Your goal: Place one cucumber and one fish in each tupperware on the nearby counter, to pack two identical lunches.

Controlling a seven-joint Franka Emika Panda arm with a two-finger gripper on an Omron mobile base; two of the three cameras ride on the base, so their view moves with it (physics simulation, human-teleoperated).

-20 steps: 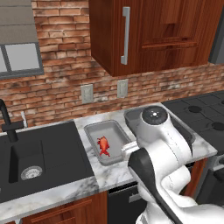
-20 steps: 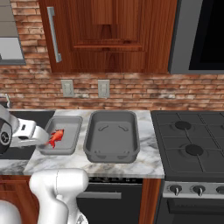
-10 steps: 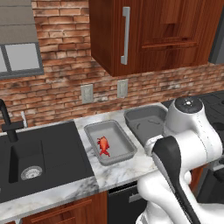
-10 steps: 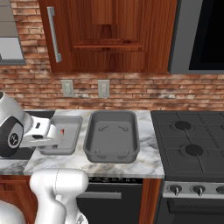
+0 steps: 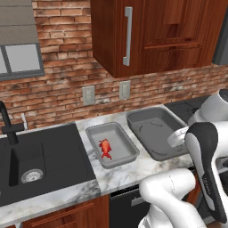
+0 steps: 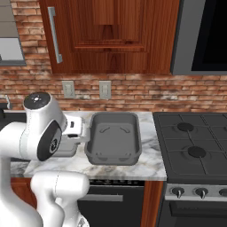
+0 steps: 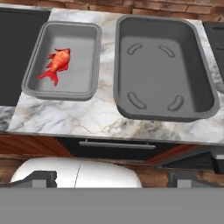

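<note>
Tupperware pair on counter: one fish packed, gripper empty

Tupperware, small tub (image 7: 61, 61): grey, shallow, rectangular, on the white marbled counter (image 7: 100, 118). Lies ahead of the gripper and to the left in the hand view. Long axis runs away from the gripper toward the brick wall. Contents: one red fish (image 7: 56, 64). No cucumber in it.

Tupperware, large tub (image 7: 164, 70): same make, just beside the small tub, a narrow strip of counter between them. Lies ahead of the gripper and slightly right in the hand view. Long axis parallel to the small tub's. Contents: none.

Fish: lies in the left half of the small tub, long axis diagonal to the tub walls, head toward the far right, tail fin toward the near left.

Gripper (image 7: 112, 177): raised above and back from the counter's front edge, looking down on both tubs. Finger tips (image 7: 37, 178) stand far apart at the bottom corners of the hand view, jaws fully spread, nothing between them.

Cucumbers and second fish: whereabouts cannot be told.

Judgement: task at an early stage, one of four items placed. The next move likely calls for fetching an item from elsewhere, since both tubs sit directly ahead yet nothing loose lies on the counter near them
</note>
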